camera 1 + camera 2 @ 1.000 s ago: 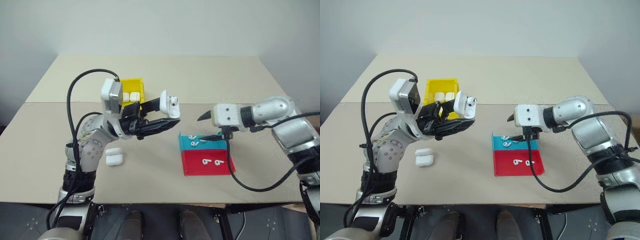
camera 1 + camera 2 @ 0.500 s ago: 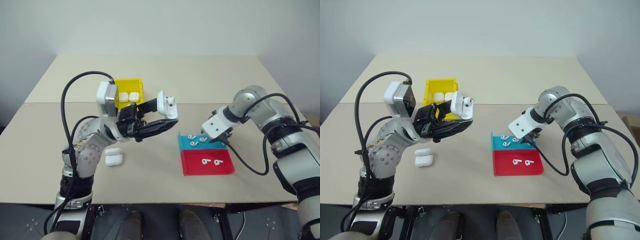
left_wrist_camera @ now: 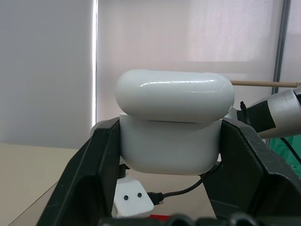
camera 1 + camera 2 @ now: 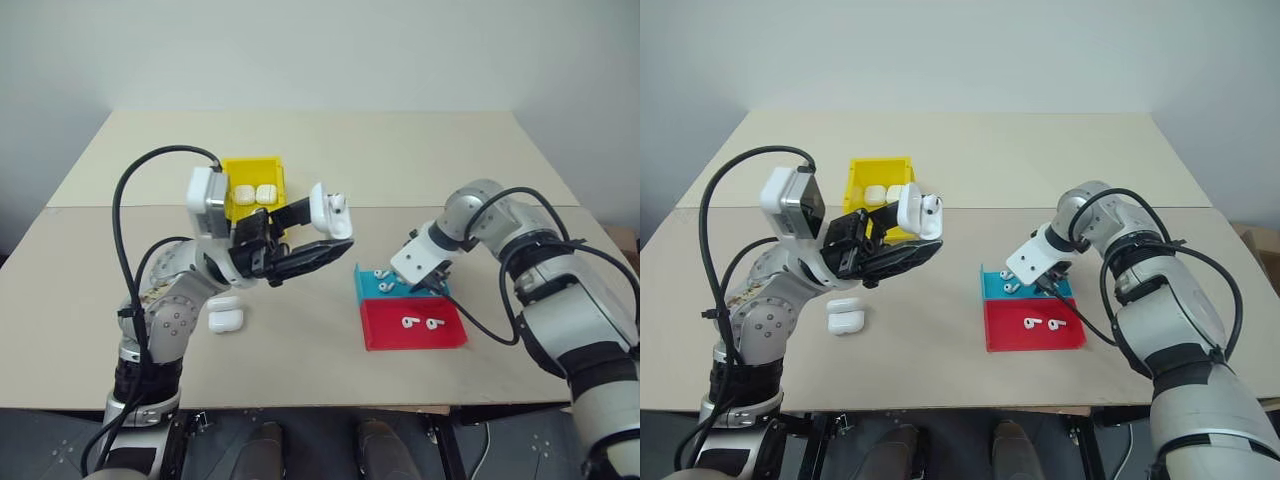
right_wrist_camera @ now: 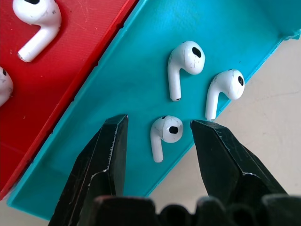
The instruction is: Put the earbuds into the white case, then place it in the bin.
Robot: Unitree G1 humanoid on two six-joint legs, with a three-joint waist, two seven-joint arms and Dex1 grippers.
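The right gripper is pointing steeply down into the blue half of the tray, its jaws standing apart and straddling one earbud without gripping it; a black finger is sitting on each side of that earbud, and whether they are touching the tray floor cannot be told. Two more earbuds are lying just beside it in the same blue section, and two others are resting on the red half nearer the robot.

The left gripper is clenched on the white case, one black finger pressing each side of its body. It is holding the case up above the worktop with the lid hinged open and one earbud apparently already seated inside, well apart from the tray.

Behind that arm, the bin is sitting on the worktop with two cases already inside it, so earlier rounds look finished. Two spare cases are lying on the worktop just beside the left arm.

Judging from this, the current round is roughly midway: the case is open and waiting, the second earbud is about to be pinched, and what is left is lifting it, seating it, closing the lid and dropping the case into the bin.
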